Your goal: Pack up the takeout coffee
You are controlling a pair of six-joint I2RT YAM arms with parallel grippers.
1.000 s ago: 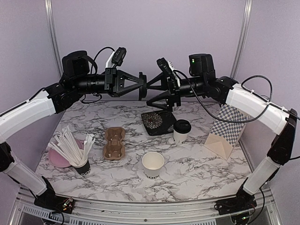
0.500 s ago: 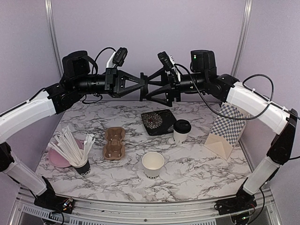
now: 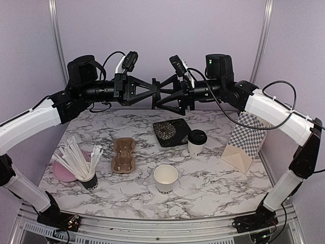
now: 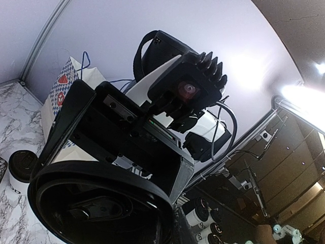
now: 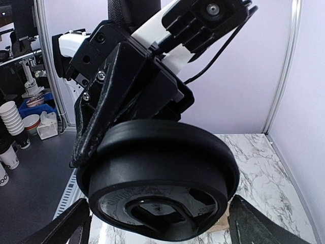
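While the left gripper (image 3: 153, 92) pinches the round black plastic lid (image 5: 157, 168) between the right gripper (image 5: 158, 201)'s spread fingers, high above the lidless white paper cup (image 3: 166, 178), close the right squarely before the left releases.

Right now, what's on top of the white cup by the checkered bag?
A round black lid caps that cup. The lid hides whatever is inside it.

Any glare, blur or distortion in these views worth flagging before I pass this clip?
Top external: even light, sharp, soft shadows. Left wrist: ceiling light blows out at right; the black lid looms dark, lens-stretched. Right wrist: lid sharp, filling the frame; background softer.
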